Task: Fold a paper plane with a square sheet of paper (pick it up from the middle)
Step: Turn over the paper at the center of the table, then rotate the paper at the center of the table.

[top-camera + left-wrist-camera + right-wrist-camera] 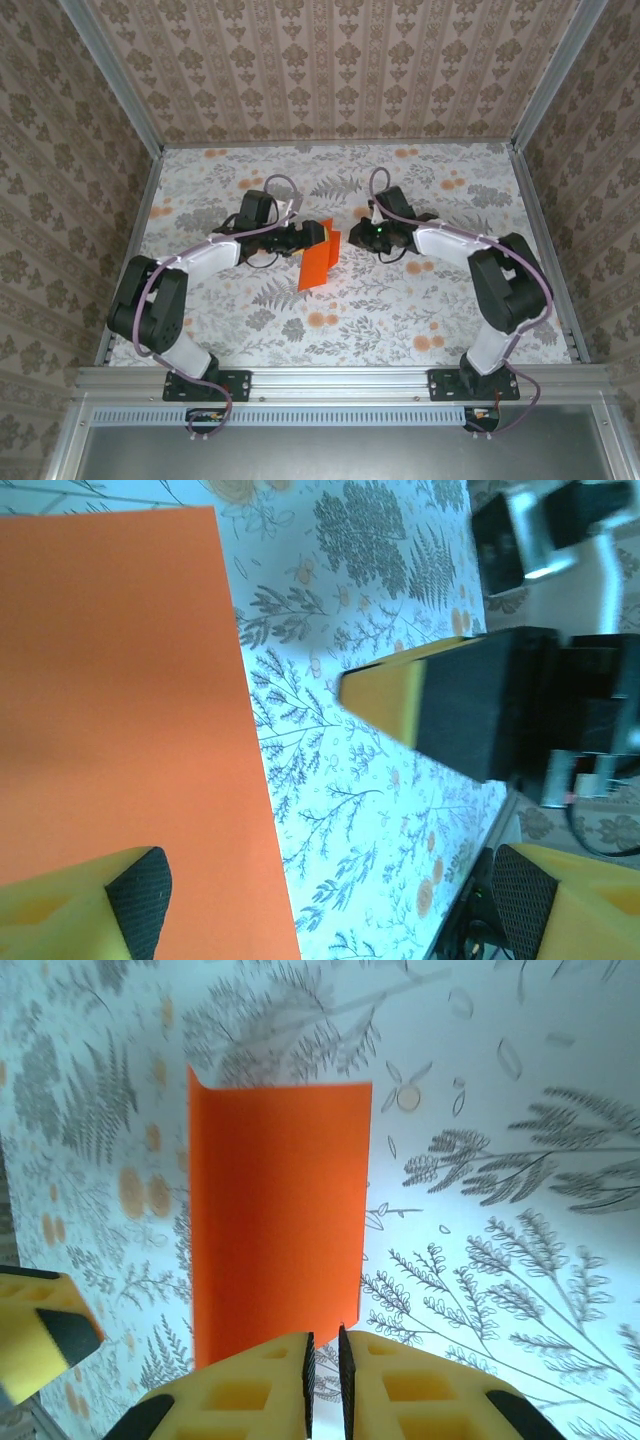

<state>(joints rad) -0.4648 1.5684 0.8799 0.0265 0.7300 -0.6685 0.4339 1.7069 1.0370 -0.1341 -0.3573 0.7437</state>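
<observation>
One square sheet of paper (pixel 120 680), beside spread left hand (pixel 330 905)

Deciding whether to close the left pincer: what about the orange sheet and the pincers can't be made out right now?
1. Right wrist view: near edge of the square sheet of paper hidden behind the right pincer; grip depth unclear.
2. Left wrist view: sheet cut off by left and bottom frame edges; the left pincer covers part.
3. Top external view: pincer tips and creases too small.
</observation>
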